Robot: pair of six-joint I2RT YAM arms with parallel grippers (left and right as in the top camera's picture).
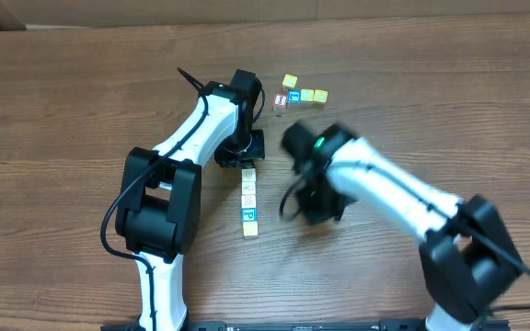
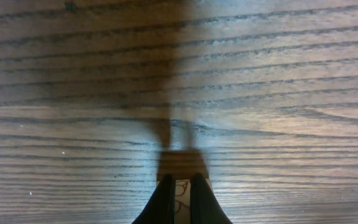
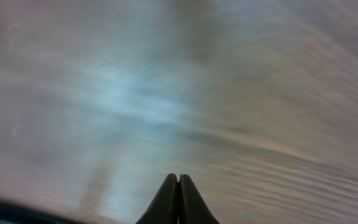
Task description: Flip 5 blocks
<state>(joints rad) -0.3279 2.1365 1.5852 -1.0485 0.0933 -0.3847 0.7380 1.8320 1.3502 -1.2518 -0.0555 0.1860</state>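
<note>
Overhead view showed you the blocks (image 1: 248, 200) lying in a short row on the table (image 1: 412, 92), touching end to end, with the blue P (image 1: 248, 215) and the yellow block (image 1: 249, 229) at the near end; no green face could be made out. The left gripper (image 1: 247, 162) stood at the row's far end with its jaws together, clamped on nothing. In the left wrist view its tips sat at a whitish block (image 2: 180, 200) wider than the slit between them; contact could not be confirmed. The right gripper (image 3: 178, 182) was likewise closed and empty over bare table, its arm blurred just right of the row. You had three likely hazards. Closed tips pushing low on a block would probably slide it instead of tipping it, and the touching neighbours would shift with it. The right arm, so near the row, could sweep blocks aside. The cluster (image 1: 302, 95) of other cubes lay near enough to be mistaken for task pieces. No container was in view, so nothing was held in one.
</note>
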